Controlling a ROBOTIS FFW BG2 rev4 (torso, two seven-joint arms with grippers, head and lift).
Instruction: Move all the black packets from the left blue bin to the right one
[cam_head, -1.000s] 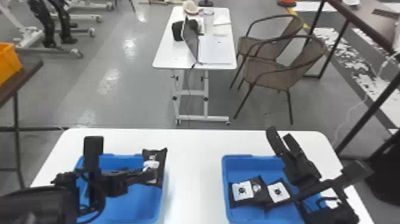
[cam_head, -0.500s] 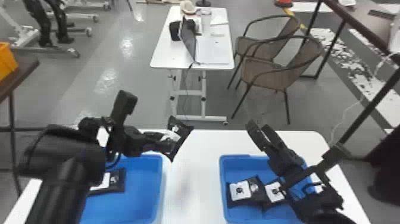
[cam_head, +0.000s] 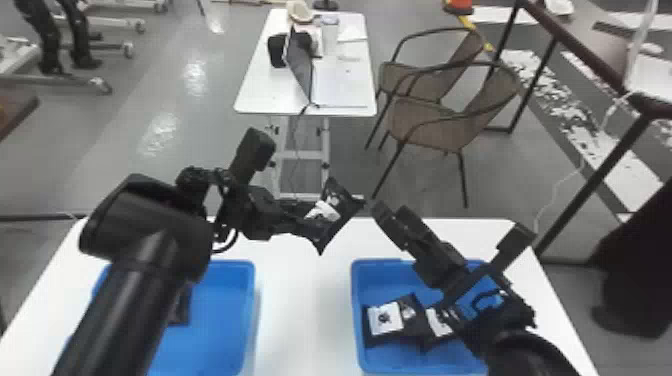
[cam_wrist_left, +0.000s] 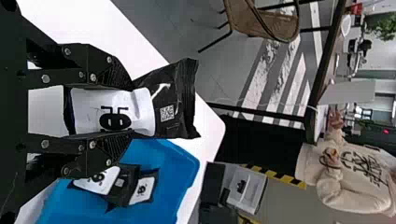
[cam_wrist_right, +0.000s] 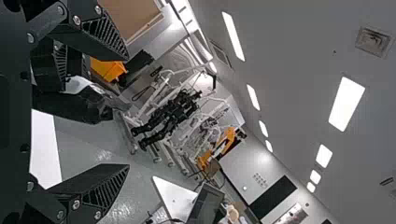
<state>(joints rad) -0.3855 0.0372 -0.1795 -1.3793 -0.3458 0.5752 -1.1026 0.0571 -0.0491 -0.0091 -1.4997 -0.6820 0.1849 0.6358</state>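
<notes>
In the head view my left gripper (cam_head: 305, 217) is shut on a black packet (cam_head: 332, 212), held above the table between the bins. The left wrist view has the packet (cam_wrist_left: 168, 100) pinched between both fingers of the left gripper (cam_wrist_left: 123, 109). My right gripper (cam_head: 395, 220) is over the back of the right blue bin (cam_head: 356, 300), just right of the held packet; in the right wrist view the right gripper (cam_wrist_right: 121, 112) stands open. Two packets with white labels (cam_head: 385, 319) lie in the right bin. Another packet (cam_head: 181, 305) lies in the left blue bin (cam_head: 250, 300), partly hidden by the left arm.
Both bins stand on a white table (cam_head: 300, 310). Beyond it are a smaller white table (cam_head: 345, 90) with a laptop, and brown chairs (cam_head: 435, 125). A dark-framed table (cam_head: 595, 185) stands at the right.
My left gripper has carried its packet up out of the left bin and rightward, close to the right gripper. The right gripper has moved left, toward the held packet.
</notes>
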